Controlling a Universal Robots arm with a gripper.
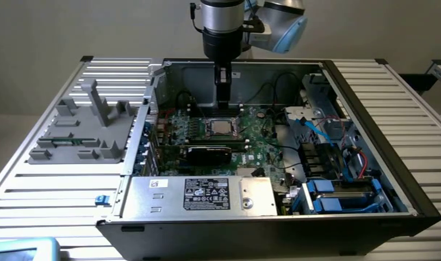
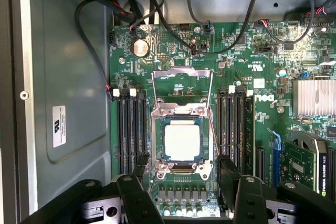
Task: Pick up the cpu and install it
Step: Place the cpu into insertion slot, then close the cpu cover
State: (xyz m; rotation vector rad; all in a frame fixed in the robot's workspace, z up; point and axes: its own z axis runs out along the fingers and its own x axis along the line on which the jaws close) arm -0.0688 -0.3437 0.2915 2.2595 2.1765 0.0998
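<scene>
Pincer (image 2: 184, 188) spread, empty, clear above the cpu (image 2: 182, 139) seated inside its socket frame (image 2: 178, 111).

Silver-grey metal arm with light-blue joint caps (image 1: 282, 22) comes in from above. Its last silver cylindrical link (image 1: 222, 16) stands vertical, pointing straight down. The black two-finger gripper (image 1: 224, 103) hangs beneath it, upright, tips lowest. Wrist view: the two black angular fingers (image 2: 137, 200) stand well apart, one on each side, not touching each other.
</scene>
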